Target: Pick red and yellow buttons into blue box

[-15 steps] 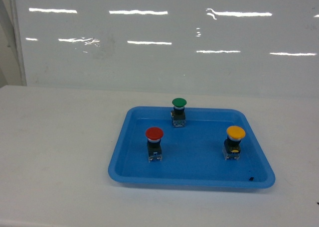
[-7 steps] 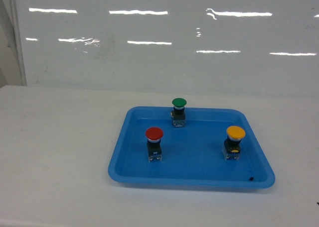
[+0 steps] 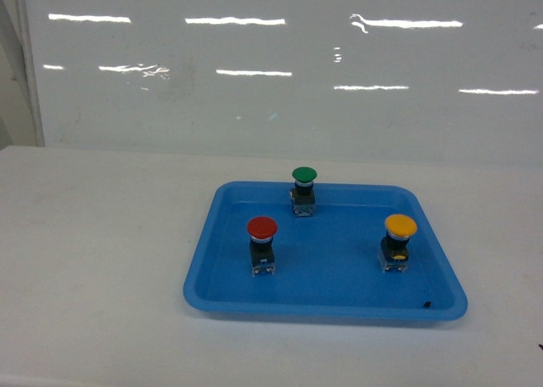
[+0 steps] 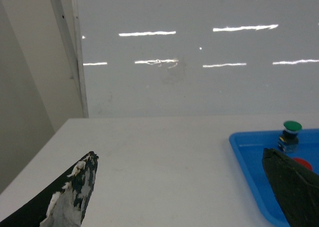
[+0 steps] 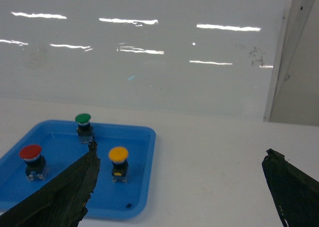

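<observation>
Standing upright in shallow tray — red button, yellow button, green button

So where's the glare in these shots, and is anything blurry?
Head view: bright light streaks reflect on the glossy wall; buttons are sharp. Both wrist views: the same streaks on the wall, with the near gripper fingers dark and soft-edged.

No readable text, label, brand, number or sign is showing in any view. The caps of the red button, the yellow button and the green button are showing plain colour only, and the blue tray is bearing no markings.
</observation>
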Controlling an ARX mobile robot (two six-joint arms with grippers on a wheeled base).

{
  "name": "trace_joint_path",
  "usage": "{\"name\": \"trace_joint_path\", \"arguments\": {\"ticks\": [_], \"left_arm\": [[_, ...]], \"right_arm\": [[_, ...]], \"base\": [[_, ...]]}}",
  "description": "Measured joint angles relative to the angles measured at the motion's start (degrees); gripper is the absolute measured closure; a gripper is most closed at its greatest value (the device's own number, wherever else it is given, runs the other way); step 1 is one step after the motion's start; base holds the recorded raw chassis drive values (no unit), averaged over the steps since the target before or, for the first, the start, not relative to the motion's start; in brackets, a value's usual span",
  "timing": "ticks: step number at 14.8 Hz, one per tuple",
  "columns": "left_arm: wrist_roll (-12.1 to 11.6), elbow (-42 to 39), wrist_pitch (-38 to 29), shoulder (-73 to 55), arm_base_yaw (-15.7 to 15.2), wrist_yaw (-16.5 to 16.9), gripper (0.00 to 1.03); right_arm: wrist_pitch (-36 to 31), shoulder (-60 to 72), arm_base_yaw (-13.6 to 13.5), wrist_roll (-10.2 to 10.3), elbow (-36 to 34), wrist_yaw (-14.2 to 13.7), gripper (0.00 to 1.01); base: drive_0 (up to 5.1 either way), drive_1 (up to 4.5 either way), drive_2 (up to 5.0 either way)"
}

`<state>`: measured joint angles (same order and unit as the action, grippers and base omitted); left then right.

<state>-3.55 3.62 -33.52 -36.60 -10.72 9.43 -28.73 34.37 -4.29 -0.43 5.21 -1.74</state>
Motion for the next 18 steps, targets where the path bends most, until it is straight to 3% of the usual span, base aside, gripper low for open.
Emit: {"name": "trace_joint_path", "arguments": {"ticks": [1,3,5,6,8,10,12,15,16,18], "left_arm": [[-1.05,4.31,-6.71,-9.84,0.00,1.14,0.05],[-1.88,11.15,-10.01,-22.60,2.36,0.04,0.05],[-1.90,17.16,-5.33,-30.16,5.77,-1.07,0.05],[-2.32,22.45,-1.86,-34.10,8.98,-2.08,0.05],[-3.02,31.26,0.52,-40.44,12.48,-2.60,0.05],[-4.79,33.55,0.31,-45.53,13.57,-4.00,0.05],[-7.23,32.89,1.49,-48.78,12.55,-5.97,0.05],[-7.50,32.92,0.98,-48.11,12.39,-6.23,0.05],[-8.92,33.22,-0.31,-49.13,12.72,-6.67,0.05],[-10.95,40.28,0.42,-57.77,13.77,-8.22,0.05]], "right_arm": [[-4.83,8.09,-0.33,-0.17,4.11,-0.28,0.03],[-6.38,17.31,0.24,-0.28,8.90,-1.46,0.03],[-6.95,21.99,0.24,-0.66,11.19,-2.36,0.03],[-8.63,24.26,0.17,-0.96,12.85,-3.21,0.03],[-10.12,27.15,-1.49,-1.11,14.40,-5.57,0.03],[-12.24,30.38,-1.88,-1.16,14.43,-6.38,0.03],[-11.30,32.41,-2.10,-2.16,14.45,-6.47,0.03],[-11.56,32.13,-2.10,-2.58,14.45,-6.49,0.03],[-13.38,33.57,-2.10,-2.64,14.62,-6.51,0.03],[-14.14,40.76,-4.07,-2.60,17.94,-6.60,0.03]], "base": [[0.0,0.00,0.0],[0.0,0.00,0.0],[0.0,0.00,0.0],[0.0,0.00,0.0],[0.0,0.00,0.0],[0.0,0.00,0.0],[0.0,0.00,0.0],[0.0,0.00,0.0],[0.0,0.00,0.0],[0.0,0.00,0.0]]}}
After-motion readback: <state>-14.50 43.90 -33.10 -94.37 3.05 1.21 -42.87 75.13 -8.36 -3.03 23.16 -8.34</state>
